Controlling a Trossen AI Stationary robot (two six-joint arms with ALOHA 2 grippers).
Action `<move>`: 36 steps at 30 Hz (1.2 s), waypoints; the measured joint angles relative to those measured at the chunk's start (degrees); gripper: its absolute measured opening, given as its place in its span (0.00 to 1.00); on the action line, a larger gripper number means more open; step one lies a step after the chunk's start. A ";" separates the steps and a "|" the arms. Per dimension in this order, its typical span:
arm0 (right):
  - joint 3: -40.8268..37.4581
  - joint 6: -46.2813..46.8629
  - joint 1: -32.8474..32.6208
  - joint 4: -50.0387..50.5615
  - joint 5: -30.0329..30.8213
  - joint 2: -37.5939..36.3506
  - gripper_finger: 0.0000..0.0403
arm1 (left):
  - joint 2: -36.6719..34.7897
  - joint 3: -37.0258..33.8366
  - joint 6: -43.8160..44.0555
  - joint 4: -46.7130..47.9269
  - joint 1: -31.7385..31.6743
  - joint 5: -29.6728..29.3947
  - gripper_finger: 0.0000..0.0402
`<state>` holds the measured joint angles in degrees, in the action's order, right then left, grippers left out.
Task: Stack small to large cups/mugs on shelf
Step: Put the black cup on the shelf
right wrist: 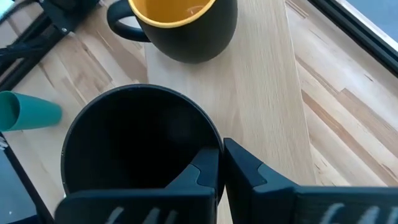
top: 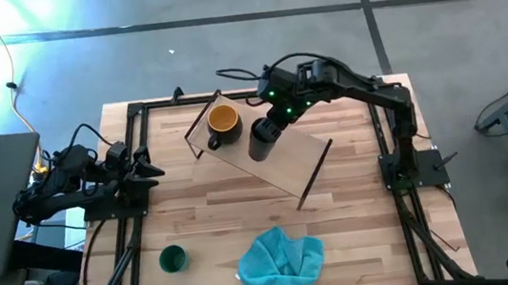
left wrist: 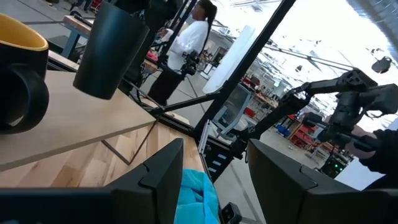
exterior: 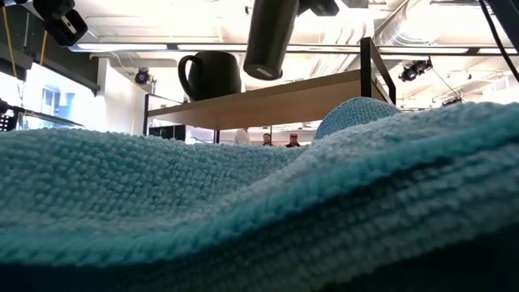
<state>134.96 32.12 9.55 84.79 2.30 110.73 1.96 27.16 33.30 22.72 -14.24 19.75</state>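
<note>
The black mug point(top: 223, 122) with its yellow-orange inside stands on its base on the light wooden shelf point(top: 280, 163), near the shelf's far left end. My right gripper point(right wrist: 222, 158) is shut on the black cup point(top: 263, 139) above the shelf, beside the mug point(right wrist: 180, 25). The green cup point(top: 172, 259) stands on the tabletop near the front left; it also shows in the right wrist view point(right wrist: 28, 112). My left gripper point(left wrist: 214, 180) is open and empty at the table's left edge point(top: 137, 170). My right gripper holds the black cup by its wall at the rim point(right wrist: 217, 144), one finger point(right wrist: 202, 174) inside the cup and one point(right wrist: 249, 165) outside. The fingers come from above, slanting down. The cup point(exterior: 272, 36) hangs tilted, mouth up, its base clear of the shelf point(exterior: 268, 101).
A crumpled teal-blue cloth point(top: 282, 259) lies on the tabletop at the front middle and fills most of the low view point(exterior: 243, 203). Black rails point(top: 132, 204) run along the table's left and right sides. A person point(left wrist: 186, 43) stands in the room beyond.
</note>
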 joint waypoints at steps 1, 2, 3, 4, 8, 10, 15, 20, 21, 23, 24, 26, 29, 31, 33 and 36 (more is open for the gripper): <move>0.00 0.00 0.14 0.17 -0.04 0.19 0.00 | 0.02 0.00 0.00 0.00 0.02 0.00 0.41; 0.00 -0.01 0.21 0.29 -0.26 0.38 0.00 | 0.00 0.00 0.00 0.04 0.00 0.00 0.41; 0.00 0.00 0.21 0.33 -0.45 0.51 0.00 | 0.01 0.00 0.00 0.16 0.02 0.00 0.41; 0.00 -0.02 0.21 0.41 -0.44 0.63 0.00 | 0.02 0.00 0.00 0.29 0.02 0.00 0.41; 0.00 0.00 0.21 0.50 -0.01 0.70 0.00 | 0.00 0.00 0.00 0.31 0.02 0.00 0.41; -0.01 0.03 0.21 0.94 0.68 0.70 0.00 | 0.02 0.00 0.00 0.31 0.00 0.00 0.41; -0.02 0.45 0.24 1.40 0.86 0.70 0.00 | 0.00 0.00 0.00 0.31 0.00 0.00 0.41; -0.02 0.46 0.21 1.45 0.88 1.59 0.00 | 0.02 0.00 -0.02 0.31 0.00 0.01 0.41; -0.02 0.44 0.23 1.56 0.79 2.15 0.00 | 0.00 0.00 -0.02 0.31 0.00 0.02 0.41; -0.02 0.18 0.24 1.46 0.02 3.08 0.00 | 0.02 0.00 -0.01 0.31 0.01 0.01 0.41; -0.02 0.03 0.24 1.46 -0.37 3.44 0.00 | 0.01 0.00 -0.01 0.31 0.02 0.02 0.41; -0.02 -0.04 0.24 1.45 -0.61 3.83 0.00 | 0.02 0.00 0.01 0.31 0.02 0.02 0.41; -0.02 -0.07 0.24 1.37 -0.60 3.92 0.00 | 0.02 0.00 0.26 0.47 0.00 0.02 0.41; -0.02 -0.04 0.24 1.36 -0.59 3.94 0.00 | 0.02 0.00 0.39 0.80 0.00 0.04 0.41; -0.02 -0.04 0.24 1.34 -0.51 3.94 0.00 | 0.02 0.00 0.39 1.08 0.02 0.04 0.41; -0.02 0.29 0.24 1.34 0.17 3.94 0.00 | 0.01 0.00 0.42 1.12 0.01 0.04 0.41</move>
<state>134.93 32.41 9.78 86.13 2.48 114.67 1.96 27.16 33.71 23.84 -14.23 19.79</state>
